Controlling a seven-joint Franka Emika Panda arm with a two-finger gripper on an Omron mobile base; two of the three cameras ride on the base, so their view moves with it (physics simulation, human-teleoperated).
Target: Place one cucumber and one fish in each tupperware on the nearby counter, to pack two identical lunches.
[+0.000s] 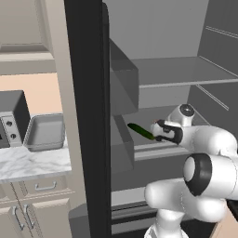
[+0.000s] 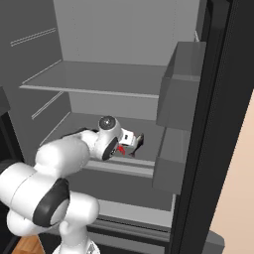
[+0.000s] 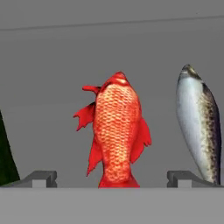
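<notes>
No legible text or markings

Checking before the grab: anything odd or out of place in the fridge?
Nothing stands out. The red fish lies centred between the open gripper tips, the silvery fish beside it, a cucumber nearby on the shelf. Nothing spilled or damaged.

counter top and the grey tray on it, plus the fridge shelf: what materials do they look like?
Counter: looks like polished stone, white-grey with marbled veining. Grey tray: matte, uniform grey with a flared rim; could be plastic or metal, the render leaves it open. Fridge shelf: flat matte grey slab with a paler front edge, probably plastic or frosted glass; no texture to settle it.
</notes>
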